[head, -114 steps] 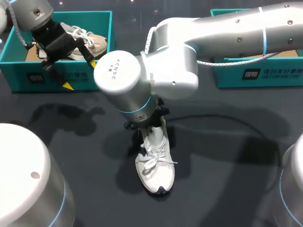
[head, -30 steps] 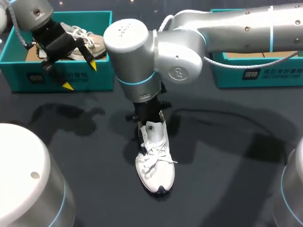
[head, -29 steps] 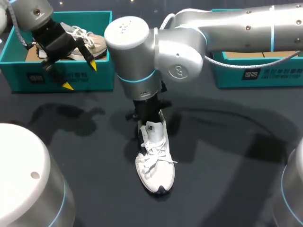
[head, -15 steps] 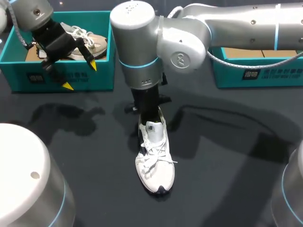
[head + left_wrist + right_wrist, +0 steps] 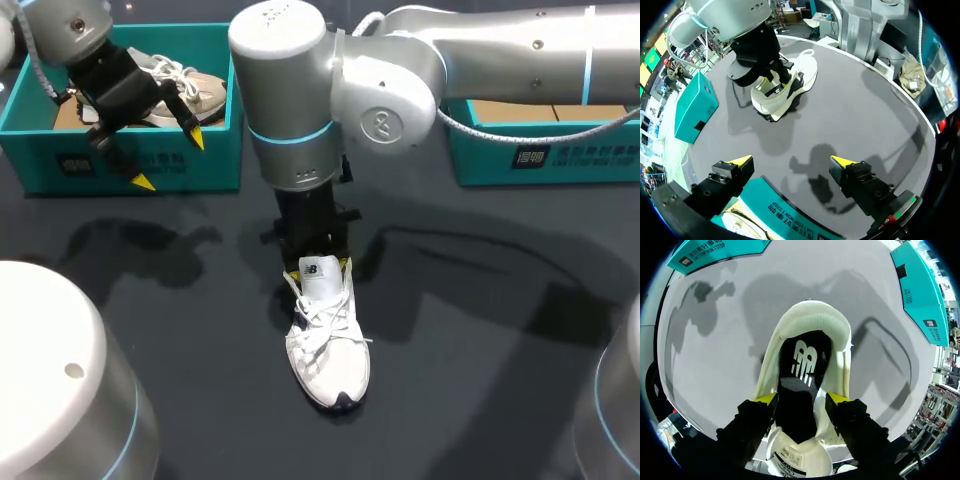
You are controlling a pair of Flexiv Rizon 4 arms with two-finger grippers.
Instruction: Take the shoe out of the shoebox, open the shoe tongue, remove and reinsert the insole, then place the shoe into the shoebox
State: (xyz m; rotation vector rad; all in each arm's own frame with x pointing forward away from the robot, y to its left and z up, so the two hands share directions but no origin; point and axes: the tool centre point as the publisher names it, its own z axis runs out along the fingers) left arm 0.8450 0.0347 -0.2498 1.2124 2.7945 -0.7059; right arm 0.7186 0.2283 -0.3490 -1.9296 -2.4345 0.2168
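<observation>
A white lace-up shoe (image 5: 330, 350) stands on the dark table, toe toward me, its tongue (image 5: 318, 271) raised. My right gripper (image 5: 318, 266) hangs straight above the shoe's heel opening, open. From its wrist camera, the gripper (image 5: 802, 399) has its yellow tips standing over the two sides of the collar, and the black insole (image 5: 801, 370) with a white logo shows between them. My left gripper (image 5: 170, 160) is open and empty over the front wall of the left teal shoebox (image 5: 60, 165). Its wrist camera shows this gripper (image 5: 791, 161) far from the shoe (image 5: 795, 85).
A beige shoe (image 5: 195, 88) lies in the left shoebox. A second teal box (image 5: 560, 160) stands at the back right, also seen as the teal box (image 5: 692, 107) beyond the shoe. My right arm's big elbow (image 5: 300, 90) looms over the table's middle.
My right gripper has gone from shut to open over the shoe's opening, and its yellow tips now show either side of the tongue. The left arm has not moved.
</observation>
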